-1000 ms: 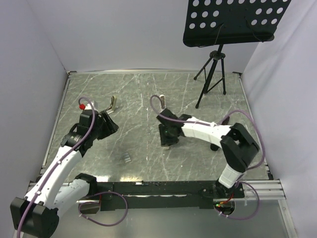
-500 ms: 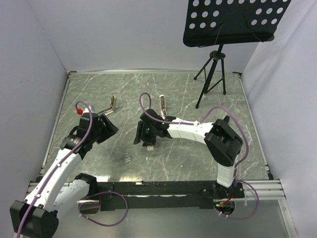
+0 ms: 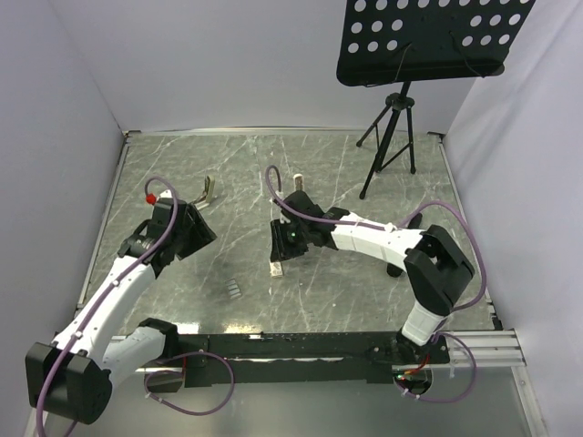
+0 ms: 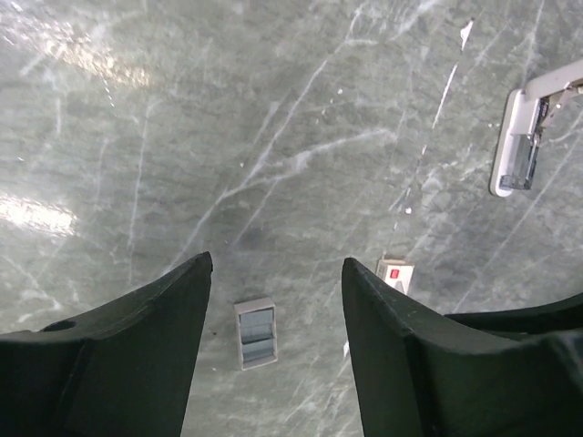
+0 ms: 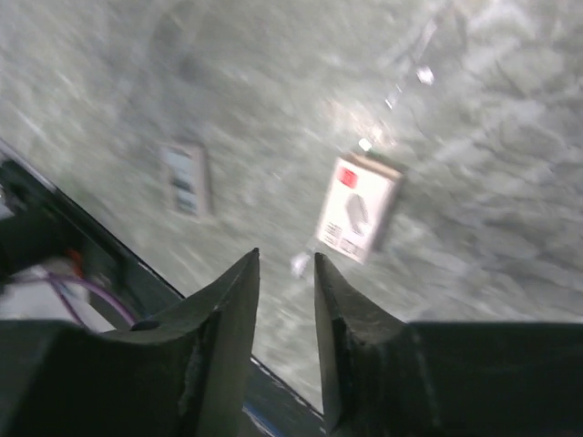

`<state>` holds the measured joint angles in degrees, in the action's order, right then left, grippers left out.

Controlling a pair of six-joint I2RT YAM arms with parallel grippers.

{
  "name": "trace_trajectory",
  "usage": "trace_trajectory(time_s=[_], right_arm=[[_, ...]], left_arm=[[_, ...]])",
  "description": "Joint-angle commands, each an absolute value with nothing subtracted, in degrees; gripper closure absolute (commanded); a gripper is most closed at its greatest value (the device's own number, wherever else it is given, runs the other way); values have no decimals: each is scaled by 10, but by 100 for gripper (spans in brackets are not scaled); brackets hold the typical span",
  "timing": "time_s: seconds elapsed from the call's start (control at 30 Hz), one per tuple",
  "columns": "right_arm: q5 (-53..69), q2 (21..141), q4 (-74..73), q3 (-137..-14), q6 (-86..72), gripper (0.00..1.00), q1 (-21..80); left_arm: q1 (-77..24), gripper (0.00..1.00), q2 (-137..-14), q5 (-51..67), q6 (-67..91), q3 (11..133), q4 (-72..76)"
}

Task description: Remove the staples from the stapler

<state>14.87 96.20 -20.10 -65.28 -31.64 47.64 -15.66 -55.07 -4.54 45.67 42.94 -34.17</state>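
Grey marbled tabletop (image 3: 364, 300) filled the overhead view, walled in white, with a black music stand (image 3: 392, 137) at the far right. The left gripper (image 3: 193, 229) hung over the near-left area, and the staples (image 3: 235, 290) lay nearer the bases and to its right. The right gripper (image 3: 281, 248) hovered mid-table. A small white box (image 3: 275, 269) lay just below its tips, and the stapler (image 3: 299, 191) lay on the table beyond it.

From the left wrist, the left gripper (image 4: 276, 264) was spread wide and empty. The staples (image 4: 256, 332) lay flat on the table, framed in the gap between its fingers. The box (image 4: 394, 273) sat off the right finger, and the stapler (image 4: 517, 146) lay farther out to the right.

The right wrist view was blurred. The right gripper (image 5: 286, 259) showed its fingers only narrowly parted, pinching nothing. The box (image 5: 357, 208) lay ahead to the right and the staples (image 5: 186, 178) ahead to the left.

With a strip already out on the table, the unloading looked largely done. If the strip was to be collected next, the left arm would need a straight descent, with its tips down at the surface to catch so thin a piece.
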Motion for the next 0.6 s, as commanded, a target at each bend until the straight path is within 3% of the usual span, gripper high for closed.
trace_trajectory(time_s=[0.0, 0.57], right_arm=[[194, 973, -199, -649, -251, 65, 472], [191, 1050, -192, -687, -248, 75, 447]], left_arm=[[-149, 36, -565, -76, 418, 474, -350], [-130, 35, -570, -77, 370, 470, -338]])
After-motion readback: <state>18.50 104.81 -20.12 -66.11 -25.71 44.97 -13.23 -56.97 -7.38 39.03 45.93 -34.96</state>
